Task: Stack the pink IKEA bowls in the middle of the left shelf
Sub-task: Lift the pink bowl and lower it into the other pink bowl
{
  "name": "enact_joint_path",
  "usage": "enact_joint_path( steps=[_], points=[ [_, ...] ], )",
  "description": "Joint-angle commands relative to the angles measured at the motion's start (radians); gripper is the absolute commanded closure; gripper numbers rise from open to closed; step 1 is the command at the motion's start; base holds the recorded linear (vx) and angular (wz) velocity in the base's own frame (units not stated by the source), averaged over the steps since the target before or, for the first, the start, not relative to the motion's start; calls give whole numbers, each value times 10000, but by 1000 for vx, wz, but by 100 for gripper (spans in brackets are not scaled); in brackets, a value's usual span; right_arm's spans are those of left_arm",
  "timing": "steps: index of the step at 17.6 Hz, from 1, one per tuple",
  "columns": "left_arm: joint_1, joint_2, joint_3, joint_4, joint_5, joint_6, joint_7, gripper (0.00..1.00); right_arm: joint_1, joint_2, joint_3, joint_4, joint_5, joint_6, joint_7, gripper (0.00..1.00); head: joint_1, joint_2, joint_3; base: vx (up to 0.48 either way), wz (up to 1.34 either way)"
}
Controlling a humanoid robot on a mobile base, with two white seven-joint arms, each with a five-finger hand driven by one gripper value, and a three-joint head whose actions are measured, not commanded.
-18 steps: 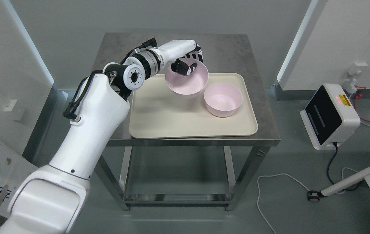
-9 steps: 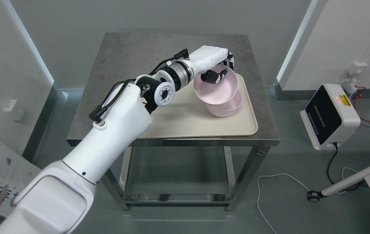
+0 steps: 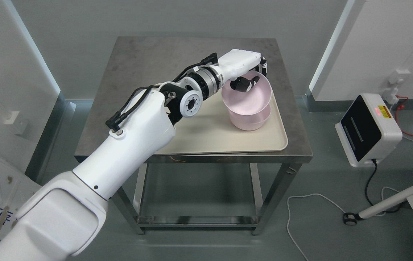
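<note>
Left hand (image 3: 247, 74) clamped on pink bowl (image 3: 247, 97) — above second bowl (image 3: 248, 121) — unlabelled.

Probably a lab: steel table (image 3: 148, 65), bare grey floor (image 3: 337, 232), floor-standing white device (image 3: 367, 130)

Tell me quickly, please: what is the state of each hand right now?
Left hand: closed on the rim of the upper pink bowl, held above the lower pink bowl.
Right hand: not in view.

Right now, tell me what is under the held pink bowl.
The second pink bowl sits on the beige tray, below the pink bowl the left hand grips. Its inside is covered.
</note>
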Motion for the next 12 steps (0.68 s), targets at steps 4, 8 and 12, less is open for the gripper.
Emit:
enact_joint_path(
  steps=[4, 8, 12],
  points=[
    [-121, 152, 249, 389, -23, 210, 93, 60, 0, -175, -107, 0, 77, 3, 8, 0, 0, 0, 0, 0, 0],
    [367, 152, 1580, -130, 191, 103, 413, 25, 0, -175, -92, 0, 77, 3, 8, 0, 0, 0, 0, 0, 0],
    [1503, 152, 3422, -1923, 2387, -171, 1980, 0, 0, -175, -107, 0, 77, 3, 8, 0, 0, 1, 0, 0, 0]
  ],
)
